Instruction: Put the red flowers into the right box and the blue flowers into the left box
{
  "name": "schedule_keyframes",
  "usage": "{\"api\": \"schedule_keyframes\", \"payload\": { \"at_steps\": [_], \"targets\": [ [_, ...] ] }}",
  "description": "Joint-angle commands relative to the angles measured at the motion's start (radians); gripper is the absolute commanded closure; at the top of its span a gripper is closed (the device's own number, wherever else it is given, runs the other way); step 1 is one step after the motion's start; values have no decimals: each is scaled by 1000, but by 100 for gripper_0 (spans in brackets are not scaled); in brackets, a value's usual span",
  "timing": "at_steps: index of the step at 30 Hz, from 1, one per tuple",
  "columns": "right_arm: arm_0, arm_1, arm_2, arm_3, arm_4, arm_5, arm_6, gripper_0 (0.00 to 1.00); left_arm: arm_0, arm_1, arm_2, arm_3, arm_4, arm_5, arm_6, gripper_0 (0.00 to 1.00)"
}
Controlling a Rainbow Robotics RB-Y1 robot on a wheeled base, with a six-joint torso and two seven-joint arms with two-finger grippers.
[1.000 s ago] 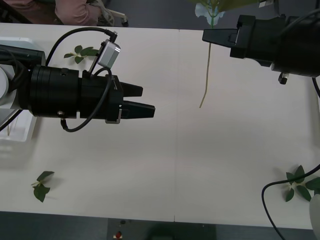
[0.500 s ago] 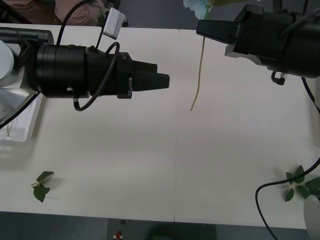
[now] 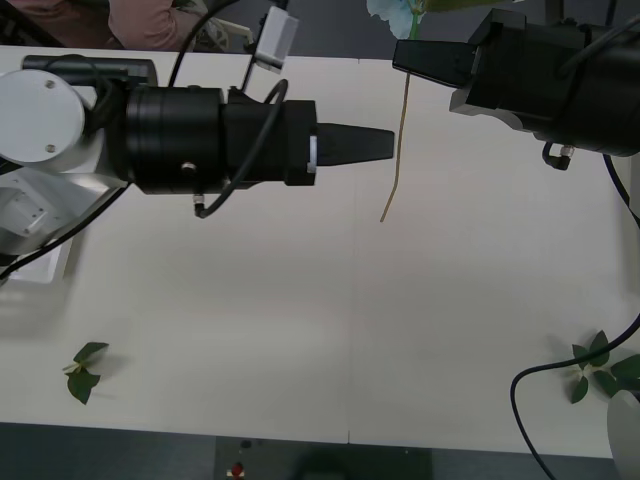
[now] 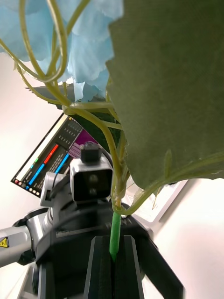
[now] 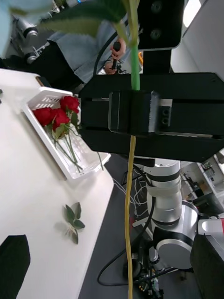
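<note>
Blue flowers point(image 4: 88, 42) hang from the right gripper point(image 3: 412, 58), raised over the far side of the table point(image 3: 330, 330), its black fingers clamped on the green part of the stem point(image 5: 134, 65). Below the grip the stem turns yellow and dangles free toward the tabletop, its tip bent. The left gripper point(image 3: 385, 145) points straight at that stem, tip just beside it, with its fingers apart at the corners of its own wrist view, lined up as if for a handover.

The risk, judging from here, lies in the exchange: the stem is thin and slack, so a nudge from the left gripper could swing it out of reach, or a closing pinch could miss. A release by the right gripper before the other holds firmly would drop the bloom on the table.

Red flowers point(image 5: 56, 114) lie in the right box point(image 5: 86, 161), a white slatted bin at the table's edge. The left box point(image 3: 35, 262) sits partly hidden under the left arm. Loose leaf sprigs point(image 3: 82, 370) lie near both front corners, clear of the stem. Nothing stands between the two grippers.
</note>
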Motion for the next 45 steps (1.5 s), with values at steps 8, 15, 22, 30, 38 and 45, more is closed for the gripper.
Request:
{"api": "schedule_keyframes", "payload": {
  "at_steps": [8,15,22,30,38,45],
  "targets": [
    [-6,3,4,-10,-11,-10,34,100,-95,-73,-76,47,-33,-72,10,29],
    [-6,3,4,-10,-11,-10,34,100,-96,-73,-76,47,-31,-72,11,100],
    [-6,3,4,-10,-11,-10,34,100,-96,-72,-76,47,-31,-72,10,100],
    [-6,3,4,-10,-11,-10,34,49,-96,-70,-76,47,-34,-72,7,100],
    [-6,3,4,-10,-11,-10,34,0,-95,-63,-76,47,-34,-72,-1,100],
    [-6,3,4,-10,-11,-10,34,0,-95,8,-62,45,-8,-72,-7,100]
  ]
}}
